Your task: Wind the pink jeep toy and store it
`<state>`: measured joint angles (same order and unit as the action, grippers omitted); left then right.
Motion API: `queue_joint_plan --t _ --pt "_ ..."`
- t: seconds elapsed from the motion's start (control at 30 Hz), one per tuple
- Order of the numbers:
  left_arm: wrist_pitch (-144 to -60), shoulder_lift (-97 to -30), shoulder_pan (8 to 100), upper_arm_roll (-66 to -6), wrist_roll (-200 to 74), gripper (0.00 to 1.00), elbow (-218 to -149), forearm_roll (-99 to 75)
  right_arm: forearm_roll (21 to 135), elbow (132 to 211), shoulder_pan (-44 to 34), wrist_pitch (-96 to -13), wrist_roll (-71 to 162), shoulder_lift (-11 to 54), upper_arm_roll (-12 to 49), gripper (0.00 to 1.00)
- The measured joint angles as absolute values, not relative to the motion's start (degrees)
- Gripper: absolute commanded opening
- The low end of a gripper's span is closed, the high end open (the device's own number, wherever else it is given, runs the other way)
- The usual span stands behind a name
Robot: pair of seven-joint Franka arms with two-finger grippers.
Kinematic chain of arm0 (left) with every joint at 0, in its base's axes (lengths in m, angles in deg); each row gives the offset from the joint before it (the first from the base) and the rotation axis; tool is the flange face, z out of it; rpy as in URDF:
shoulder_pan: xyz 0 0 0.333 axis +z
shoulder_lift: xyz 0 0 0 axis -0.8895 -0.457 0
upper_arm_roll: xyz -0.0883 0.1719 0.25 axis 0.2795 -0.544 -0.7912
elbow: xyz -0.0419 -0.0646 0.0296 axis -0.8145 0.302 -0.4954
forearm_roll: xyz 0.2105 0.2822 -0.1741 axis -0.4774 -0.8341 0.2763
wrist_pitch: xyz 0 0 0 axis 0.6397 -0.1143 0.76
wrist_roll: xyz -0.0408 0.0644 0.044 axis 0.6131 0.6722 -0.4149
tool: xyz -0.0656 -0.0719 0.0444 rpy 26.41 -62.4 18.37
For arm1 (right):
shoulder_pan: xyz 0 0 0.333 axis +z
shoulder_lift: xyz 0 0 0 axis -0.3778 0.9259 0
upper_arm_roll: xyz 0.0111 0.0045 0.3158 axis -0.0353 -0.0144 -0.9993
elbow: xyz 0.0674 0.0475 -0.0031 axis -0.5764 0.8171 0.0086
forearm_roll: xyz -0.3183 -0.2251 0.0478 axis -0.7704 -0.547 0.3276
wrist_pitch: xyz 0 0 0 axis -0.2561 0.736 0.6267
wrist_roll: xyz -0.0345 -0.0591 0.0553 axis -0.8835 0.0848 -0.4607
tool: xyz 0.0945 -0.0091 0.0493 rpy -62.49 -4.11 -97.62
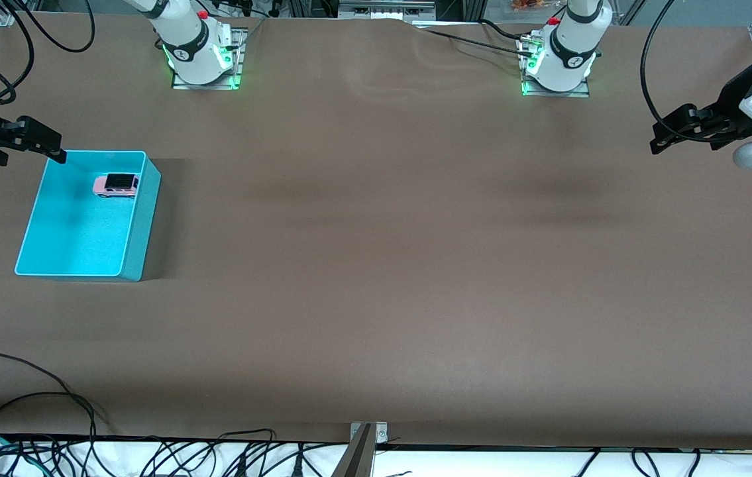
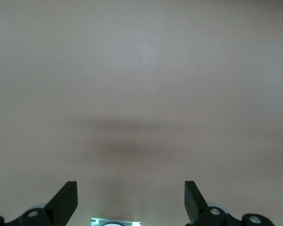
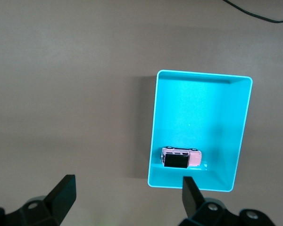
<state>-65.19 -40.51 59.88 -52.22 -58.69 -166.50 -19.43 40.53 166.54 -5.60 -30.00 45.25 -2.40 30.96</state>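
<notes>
Front view, cables: black cables (image 1: 51, 397) trail along the table's edge closest to the camera.
Front view, table: brown table (image 1: 382, 265), mostly bare surface.
Front view, bin: turquoise bin (image 1: 144, 218) stands at the right arm's end of the table.
Front view, toy: pink jeep toy (image 1: 116, 185) lies inside the bin, at the end of it farther from the camera, close to the wall that faces the left arm's end.
Front view, right gripper: right gripper (image 1: 51, 149) hangs over the bin's corner nearest the robots' bases, holding nothing.
Front view, left gripper: left gripper (image 1: 664, 139) hovers over bare table at the left arm's end, well apart from the bin.
Left wrist view: left gripper (image 2: 131, 200) has its fingers (image 2: 66, 200) spread wide over plain table, nothing between them.
Right wrist view: right gripper (image 3: 127, 197) has its fingers (image 3: 63, 193) spread wide and empty; the bin (image 3: 240, 132) shows below with the jeep (image 3: 181, 157) at one end wall.
</notes>
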Motion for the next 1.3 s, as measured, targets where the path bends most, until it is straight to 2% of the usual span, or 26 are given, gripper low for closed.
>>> queue_joint_plan --t 1.3 --pt "-64.4 -40.5 59.9 -52.1 -58.7 1.0 -166.5 -19.4 40.5 166.5 -5.6 -30.0 45.3 -2.4 31.0 1.0"
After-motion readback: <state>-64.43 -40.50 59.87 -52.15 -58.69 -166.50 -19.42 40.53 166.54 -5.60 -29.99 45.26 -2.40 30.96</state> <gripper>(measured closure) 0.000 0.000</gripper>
